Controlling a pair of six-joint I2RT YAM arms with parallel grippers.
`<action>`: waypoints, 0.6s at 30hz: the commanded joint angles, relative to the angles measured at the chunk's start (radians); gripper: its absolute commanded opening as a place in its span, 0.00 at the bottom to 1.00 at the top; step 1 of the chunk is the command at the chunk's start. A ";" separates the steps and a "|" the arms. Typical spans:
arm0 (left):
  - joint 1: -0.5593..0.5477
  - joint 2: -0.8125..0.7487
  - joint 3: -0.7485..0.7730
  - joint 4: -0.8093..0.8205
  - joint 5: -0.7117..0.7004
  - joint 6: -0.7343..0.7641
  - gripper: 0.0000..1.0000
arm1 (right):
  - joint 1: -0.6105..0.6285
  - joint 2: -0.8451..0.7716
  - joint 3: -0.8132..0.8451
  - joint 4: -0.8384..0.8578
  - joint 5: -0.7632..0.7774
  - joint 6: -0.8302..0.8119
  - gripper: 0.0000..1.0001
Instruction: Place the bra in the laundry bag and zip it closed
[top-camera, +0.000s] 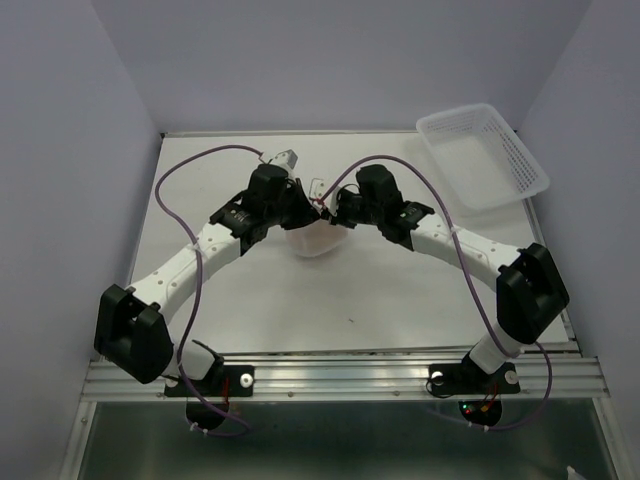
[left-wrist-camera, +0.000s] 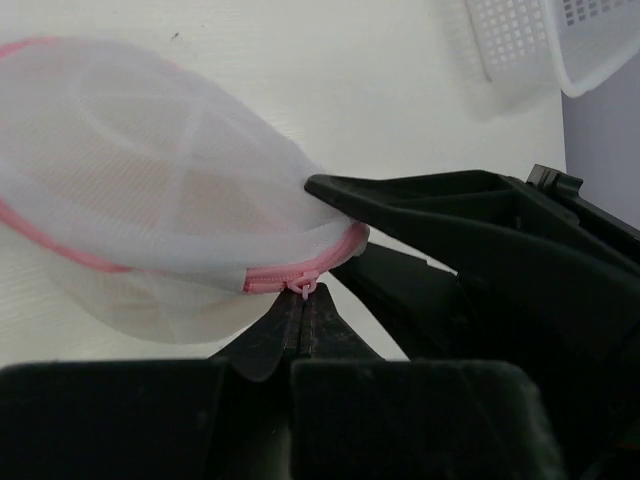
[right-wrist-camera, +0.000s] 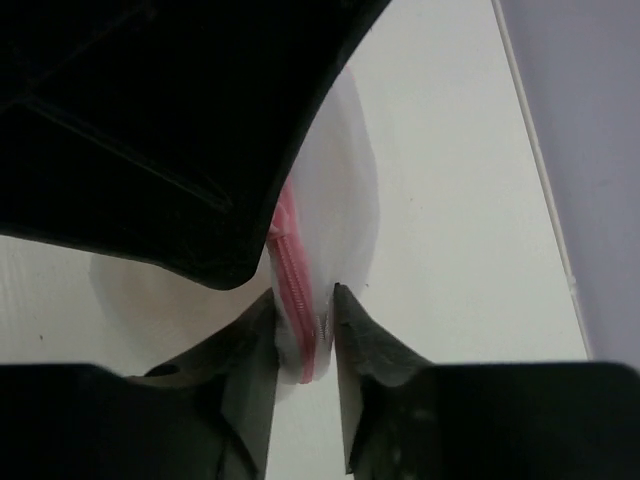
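Observation:
The laundry bag (top-camera: 316, 240), a round white mesh pouch with a pink zipper, sits mid-table between both arms. In the left wrist view the bag (left-wrist-camera: 150, 190) looks full, and a pale peach shape, perhaps the bra, shows faintly through the mesh. My left gripper (left-wrist-camera: 302, 298) is shut on the small pink zipper pull (left-wrist-camera: 303, 288) at the bag's rim. My right gripper (right-wrist-camera: 303, 295) is closing on the bag's edge, mesh and the pink zipper tape (right-wrist-camera: 295, 285) between its jaws. In the top view the left gripper (top-camera: 300, 206) and right gripper (top-camera: 332, 212) meet over the bag.
A white plastic lattice basket (top-camera: 482, 152) stands at the back right corner, also in the left wrist view (left-wrist-camera: 560, 40). Purple cables loop over both arms. A small white part (top-camera: 282, 157) is mounted on the left gripper. Walls close in on both sides.

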 joint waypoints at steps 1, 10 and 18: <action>-0.009 -0.001 -0.008 0.061 0.015 0.026 0.00 | 0.007 -0.002 0.060 -0.012 -0.030 -0.025 0.25; 0.005 -0.002 -0.025 -0.036 -0.083 0.034 0.00 | 0.007 -0.018 0.029 0.002 0.026 -0.060 0.01; 0.140 -0.068 -0.132 -0.024 -0.065 0.010 0.00 | -0.013 -0.068 -0.025 0.033 0.016 -0.063 0.01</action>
